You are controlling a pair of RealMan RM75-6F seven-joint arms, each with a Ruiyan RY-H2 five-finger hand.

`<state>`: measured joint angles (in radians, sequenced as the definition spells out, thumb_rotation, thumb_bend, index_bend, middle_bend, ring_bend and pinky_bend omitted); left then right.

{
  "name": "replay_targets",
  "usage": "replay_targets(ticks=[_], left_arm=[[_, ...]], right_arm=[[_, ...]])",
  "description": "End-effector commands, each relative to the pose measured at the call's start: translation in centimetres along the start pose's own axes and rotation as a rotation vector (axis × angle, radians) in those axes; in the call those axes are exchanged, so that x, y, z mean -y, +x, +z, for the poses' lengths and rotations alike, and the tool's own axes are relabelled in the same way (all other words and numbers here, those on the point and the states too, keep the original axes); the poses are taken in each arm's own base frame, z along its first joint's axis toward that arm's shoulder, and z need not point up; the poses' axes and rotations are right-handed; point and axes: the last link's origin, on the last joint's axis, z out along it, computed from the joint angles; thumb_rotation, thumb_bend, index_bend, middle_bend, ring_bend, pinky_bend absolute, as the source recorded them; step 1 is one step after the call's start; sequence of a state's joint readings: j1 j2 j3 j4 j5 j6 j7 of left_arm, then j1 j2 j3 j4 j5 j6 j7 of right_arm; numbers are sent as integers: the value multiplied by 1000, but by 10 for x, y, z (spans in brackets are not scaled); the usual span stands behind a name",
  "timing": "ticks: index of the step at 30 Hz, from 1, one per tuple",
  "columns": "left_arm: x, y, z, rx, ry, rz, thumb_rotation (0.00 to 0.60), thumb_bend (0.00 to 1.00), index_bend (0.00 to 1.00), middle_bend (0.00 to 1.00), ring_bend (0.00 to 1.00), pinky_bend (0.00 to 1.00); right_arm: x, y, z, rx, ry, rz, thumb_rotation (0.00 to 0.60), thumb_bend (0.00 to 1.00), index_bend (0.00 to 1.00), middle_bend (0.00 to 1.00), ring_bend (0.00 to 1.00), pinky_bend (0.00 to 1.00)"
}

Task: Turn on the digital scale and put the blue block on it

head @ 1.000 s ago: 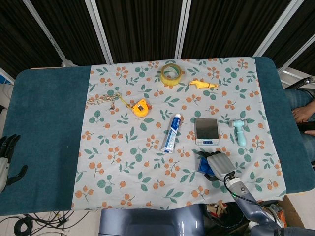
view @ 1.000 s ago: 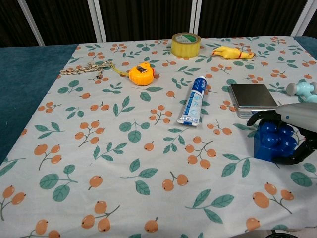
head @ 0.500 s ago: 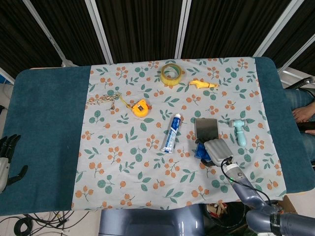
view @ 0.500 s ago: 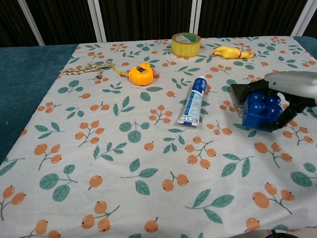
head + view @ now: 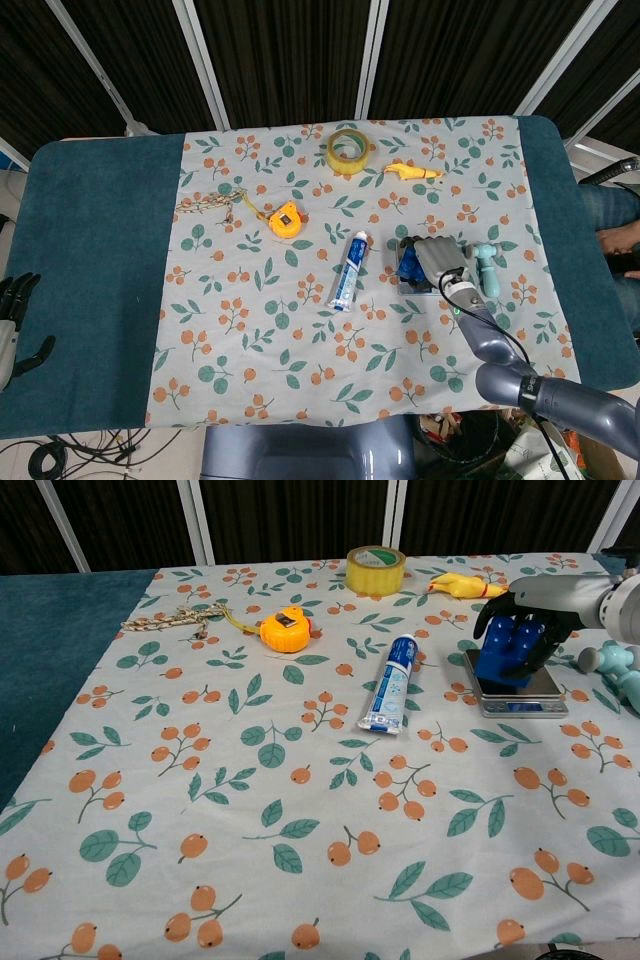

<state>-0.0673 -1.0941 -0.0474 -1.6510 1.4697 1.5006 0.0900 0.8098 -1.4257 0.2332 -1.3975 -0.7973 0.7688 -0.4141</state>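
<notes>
Head view shows our right hand over the digital scale, with its fingers wrapped around the blue block. We see the scale on the right half of the floral cloth, well inside the cloth's right edge. A teal toy hammer lies just beside the scale on its right, and a toothpaste tube lies near it on the left. Open cloth lies in front of the scale toward the near bench edge.

Chest view shows the block as a studded blue brick, held tilted over the scale's platform. We cannot tell whether it rests fully on the platform. The hand grips it from above and behind with dark fingers curled over its top. The scale's front display strip shows blue; its reading is too small to tell.

Farther back we see a tape roll, a yellow rubber chicken, an orange tape measure and a braided cord. Our left hand hangs at the far left bench edge, holding nothing, with its fingers spread.
</notes>
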Motion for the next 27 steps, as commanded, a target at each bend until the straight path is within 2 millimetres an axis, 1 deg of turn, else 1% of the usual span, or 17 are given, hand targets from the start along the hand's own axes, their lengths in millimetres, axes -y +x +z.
replay_targets(ticks=[1,2,4,6,8,10,13,17,19,22,26,27], left_arm=[[0,0,0,0,0,0,600,300,15,73,46,33],[0,0,0,0,0,0,600,300,15,73,45,33],[0,0,0,-1,0,1,600,300,15,73,45,33],[0,1,0,-3,0,1,600,300,15,73,45,33],[0,0,0,-2,1,0,600,300,15,73,45,33],[0,0,0,0,1,1,600,300,15,73,45,33],[0,0,0,0,1,3,600,300,15,73,45,33],[1,1,0,-3,4,3,600,300,15,73,45,33],[1,1,0,-2,4,4,600,300,15,73,45,33],[1,1,0,-2,4,5,600,300,15,73,45,33],[1,1,0,-5,3,5,600,300,15,73,45,33],[0,1,-1,-4,2,6,600,300,15,73,45,33]], right_arm=[[3,4,8,-3,-8,20,600,362,268,297,444,320],[3,4,10,-2,-12,27,600,318,252,274,426,320],[2,4,11,10,-19,37,600,198,181,158,319,309],[0,3,12,32,-25,28,600,120,132,53,222,292],[-2,3,11,47,-27,11,600,71,103,8,175,283],[-3,4,12,45,-30,7,600,34,78,0,150,269],[-3,5,12,26,-32,36,600,4,61,0,142,260],[-4,10,12,-14,-29,69,600,0,60,0,131,257],[-5,16,10,-41,-23,80,600,0,60,0,131,257],[-5,27,0,-86,3,87,600,3,60,0,132,257],[-8,40,-28,-149,44,57,600,28,59,0,132,257],[-10,42,-40,-168,55,51,600,38,59,0,132,257]])
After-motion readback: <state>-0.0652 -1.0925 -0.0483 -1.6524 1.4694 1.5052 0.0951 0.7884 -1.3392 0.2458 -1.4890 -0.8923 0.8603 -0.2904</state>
